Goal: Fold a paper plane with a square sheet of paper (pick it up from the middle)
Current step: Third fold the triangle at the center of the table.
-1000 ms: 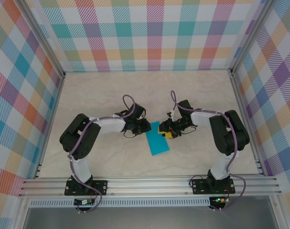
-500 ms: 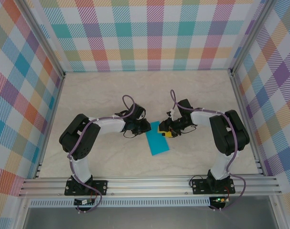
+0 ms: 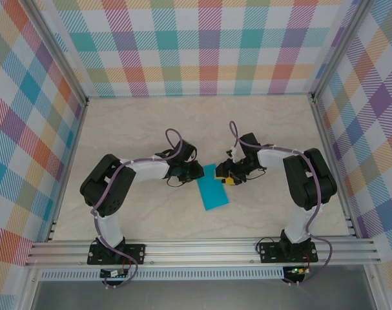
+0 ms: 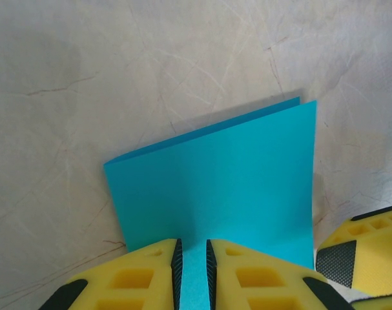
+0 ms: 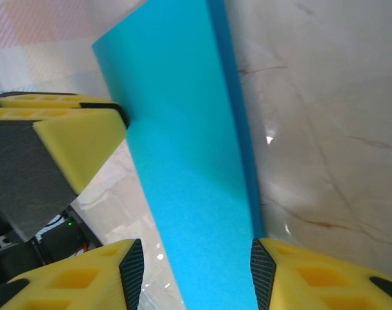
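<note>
The teal-blue sheet of paper (image 3: pixel 214 194) lies folded in half as a narrow rectangle on the table, between the two arms. My left gripper (image 3: pixel 197 172) rests on its far left edge. In the left wrist view its fingertips (image 4: pixel 194 271) stand a narrow gap apart, with the paper (image 4: pixel 228 181) showing flat through the gap. My right gripper (image 3: pixel 226 175) is at the far right edge. In the right wrist view it (image 5: pixel 192 271) is open wide, its pads either side of the folded strip (image 5: pixel 183 161). Two layers show along the paper's open edge.
The beige marbled table (image 3: pixel 137 129) is walled by plaid panels (image 3: pixel 202 45) on three sides, with an aluminium rail (image 3: pixel 202 248) along the near edge. One finger of the left gripper (image 5: pixel 73 139) sits close to the paper in the right wrist view.
</note>
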Motion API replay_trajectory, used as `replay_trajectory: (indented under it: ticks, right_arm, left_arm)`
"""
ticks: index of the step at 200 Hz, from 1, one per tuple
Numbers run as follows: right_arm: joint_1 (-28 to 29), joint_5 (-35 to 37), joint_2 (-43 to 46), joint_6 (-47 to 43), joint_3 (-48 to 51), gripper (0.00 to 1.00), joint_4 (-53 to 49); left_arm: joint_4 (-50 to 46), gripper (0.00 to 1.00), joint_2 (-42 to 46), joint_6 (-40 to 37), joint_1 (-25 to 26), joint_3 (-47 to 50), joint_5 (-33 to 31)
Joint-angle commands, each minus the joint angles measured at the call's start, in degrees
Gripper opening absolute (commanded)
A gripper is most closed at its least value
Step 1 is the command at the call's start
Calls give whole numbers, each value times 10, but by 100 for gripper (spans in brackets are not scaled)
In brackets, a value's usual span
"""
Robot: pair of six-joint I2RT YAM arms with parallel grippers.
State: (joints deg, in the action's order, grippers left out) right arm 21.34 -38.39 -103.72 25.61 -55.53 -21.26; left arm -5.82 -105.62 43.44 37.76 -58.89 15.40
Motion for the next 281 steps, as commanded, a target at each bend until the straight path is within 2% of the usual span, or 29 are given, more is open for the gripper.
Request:
replay_trajectory:
  ticks: [1, 32, 93, 138, 167, 196, 225, 281]
  right_arm:
    - [-3, 24, 7, -15, -17, 50, -22]
    - [-3, -13, -16, -14, -15, 51, -11]
    - [-3, -81, -18, 2, -4, 44, 27]
    - [-4, -75, -19, 3, -1, 41, 26]
    - [-3, -41, -15, -21, -12, 48, -3]
    - [-4, -101, -36, -28, -17, 52, 18]
    - [-4, -71, -40, -28, -23, 55, 9]
    - [-14, -56, -38, -47, -36, 56, -5]
  left_arm:
    - [-3, 20, 10, -2, 3, 2, -6]
    - [-3, 20, 9, -2, 3, 0, -5]
    - [0, 20, 11, -2, 3, -1, 0]
    - [0, 20, 17, -2, 3, 1, 2]
    - [-2, 20, 21, -3, 4, 3, 2]
    - [-5, 20, 24, -2, 4, 4, 1]
    - [-7, 20, 25, -2, 4, 4, 1]
    - [-8, 21, 31, -3, 4, 6, 1]
